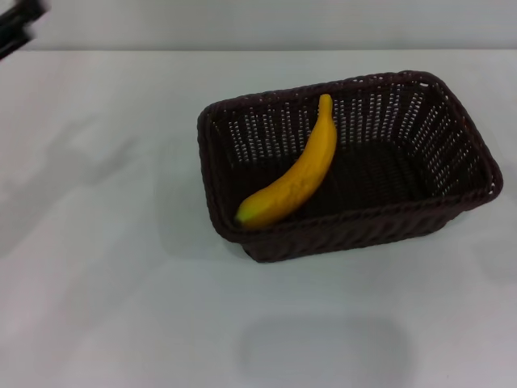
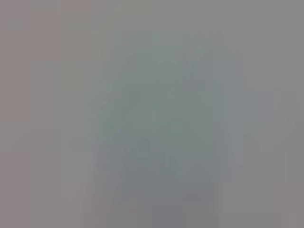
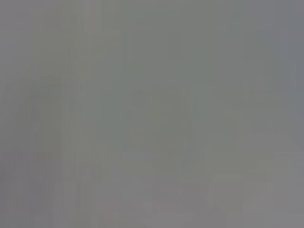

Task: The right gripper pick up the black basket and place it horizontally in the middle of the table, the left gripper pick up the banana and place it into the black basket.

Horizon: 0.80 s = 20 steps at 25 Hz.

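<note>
The black basket (image 1: 472,166) stands on the white table (image 1: 105,267), right of the middle, its long side running left to right. The yellow banana (image 1: 295,178) lies inside it, slanting from the front left corner up toward the back wall, stem end at the back. A black part of the left gripper (image 1: 18,23) shows at the far upper left corner, far from the basket; its fingers do not show. The right gripper is out of view. Both wrist views show only a plain grey blur.
The table's far edge (image 1: 242,50) runs along the top of the head view, with a pale wall behind it. Bare white tabletop lies left of and in front of the basket.
</note>
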Tool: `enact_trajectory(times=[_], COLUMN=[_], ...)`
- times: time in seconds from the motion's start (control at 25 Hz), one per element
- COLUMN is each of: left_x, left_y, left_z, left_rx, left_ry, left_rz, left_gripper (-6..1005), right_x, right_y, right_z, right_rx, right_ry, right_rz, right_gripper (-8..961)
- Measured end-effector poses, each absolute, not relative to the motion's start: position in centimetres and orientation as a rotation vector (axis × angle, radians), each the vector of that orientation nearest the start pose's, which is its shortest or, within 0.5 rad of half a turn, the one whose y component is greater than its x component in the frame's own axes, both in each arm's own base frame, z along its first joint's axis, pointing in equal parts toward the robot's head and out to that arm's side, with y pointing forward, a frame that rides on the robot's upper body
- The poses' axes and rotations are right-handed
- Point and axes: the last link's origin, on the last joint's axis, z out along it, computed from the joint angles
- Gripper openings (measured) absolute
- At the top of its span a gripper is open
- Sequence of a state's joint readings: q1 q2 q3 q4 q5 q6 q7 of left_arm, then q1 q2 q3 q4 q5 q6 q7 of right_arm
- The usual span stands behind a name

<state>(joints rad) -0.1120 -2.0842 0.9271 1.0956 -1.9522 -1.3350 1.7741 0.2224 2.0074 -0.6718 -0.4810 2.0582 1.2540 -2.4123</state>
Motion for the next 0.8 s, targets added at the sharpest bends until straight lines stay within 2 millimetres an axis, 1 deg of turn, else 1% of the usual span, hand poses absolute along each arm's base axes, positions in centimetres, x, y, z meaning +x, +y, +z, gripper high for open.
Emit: enact_trajectory(times=[0.12,0.16,0.32,0.36,0.4,0.6,0.8], left_x=[-30.8,-31.8,-35.0,-35.5,-36.2,-37.5,-37.7], left_y=[27.3,26.4,22.9,22.3,21.3,18.9,17.6], left_z=[11.3,11.1,9.8,9.6,9.0,7.4,7.6], left_rx=[-1.848,-1.800,-1.616,-1.579,-1.527,-1.396,-1.304], left_ry=[-0.462,-0.468,-0.448,-0.444,-0.441,-0.451,-0.444], left_rz=[-1.057,-1.066,-1.056,-1.049,-1.032,-0.996,-1.022], left_gripper=[887,887,887,887,887,887,887], right_x=[39.3,39.5,40.7,41.0,41.1,41.6,41.7], right_y=[28.4,28.2,27.3,27.1,27.0,26.3,26.4], right_z=[10.3,10.3,10.8,10.9,11.0,11.2,11.3], right_rx=[-1.542,-1.514,-1.415,-1.396,-1.388,-1.385,-1.384], right_ry=[0.483,0.485,0.513,0.521,0.526,0.530,0.532], right_rz=[0.698,0.694,0.673,0.670,0.669,0.644,0.644], right_gripper=[663,663,664,664,665,666,667])
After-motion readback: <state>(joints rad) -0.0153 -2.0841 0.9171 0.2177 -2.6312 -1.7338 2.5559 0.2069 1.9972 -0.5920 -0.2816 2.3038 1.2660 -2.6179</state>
